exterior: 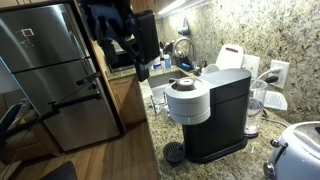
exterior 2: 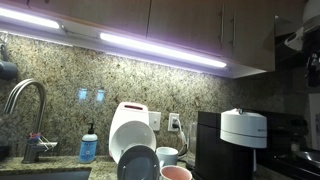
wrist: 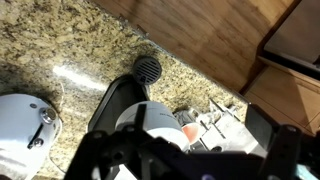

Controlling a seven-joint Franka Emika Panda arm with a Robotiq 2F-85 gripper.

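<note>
My gripper [wrist: 185, 165] hangs high over the granite counter [wrist: 60, 45], and its dark fingers frame the bottom of the wrist view, spread apart and empty. Directly below it stands a black coffee machine [wrist: 140, 115] with a silver-white domed head, which shows in both exterior views [exterior: 205, 110] [exterior 2: 243, 135]. In an exterior view the dark arm and gripper [exterior: 140, 55] are up near the cabinets, behind and left of the machine, touching nothing. A round black grille [wrist: 148, 68] lies on the counter in front of the machine [exterior: 174, 152].
A steel fridge [exterior: 55, 75] stands past the counter's end. A white appliance [exterior: 300, 150] sits beside the machine. A sink faucet [exterior 2: 25, 100], a blue soap bottle [exterior 2: 89, 147], racked plates [exterior 2: 130, 130] and a pink cup [exterior 2: 176, 173] line the counter. Wooden cabinets [wrist: 220, 35] are below.
</note>
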